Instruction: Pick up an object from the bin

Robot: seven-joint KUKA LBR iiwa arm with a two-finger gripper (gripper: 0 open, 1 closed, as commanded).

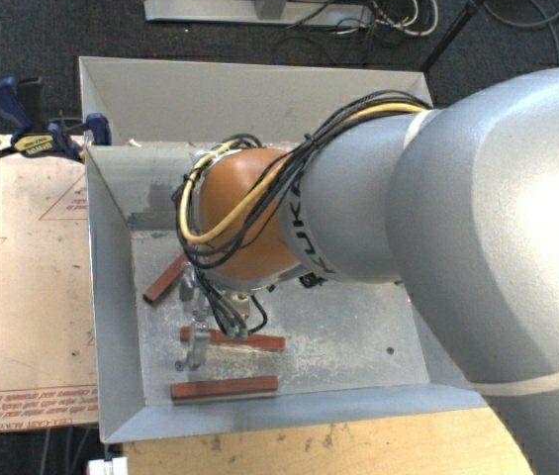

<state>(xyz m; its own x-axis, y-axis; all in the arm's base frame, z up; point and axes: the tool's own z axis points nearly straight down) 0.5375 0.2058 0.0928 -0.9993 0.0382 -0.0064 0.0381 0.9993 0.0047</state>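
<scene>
1. Reddish-brown flat bar (254, 341), lying nearly level across the lower middle of the bin (111, 295) floor, with its left end right at the gripper (195, 349).
2. Impossible to tell whether the gripper is open or closed, or whether it touches the bar: too much hidden under the wrist.
3. Probably the approach-and-grasp step. Best done by straddling the bar across its narrow width, not along its length, and settling low to the floor before closing.
4. Worth shifting toward the bar's middle: a hold at the very end likely lets the far end droop or swing on the lift. Then lift straight up.
5. Keep clear of the two like bars: the slanted bar (163, 280) at the floor's upper left and the lower bar (225, 388) near the front wall, both apart from the target.
6. Pose: thick grey arm (437, 196) entering from the right of the frame, bending at the orange cover (244, 216) at centre, looped with cables (200, 231), and pointing steeply down into the bin's left half.
</scene>
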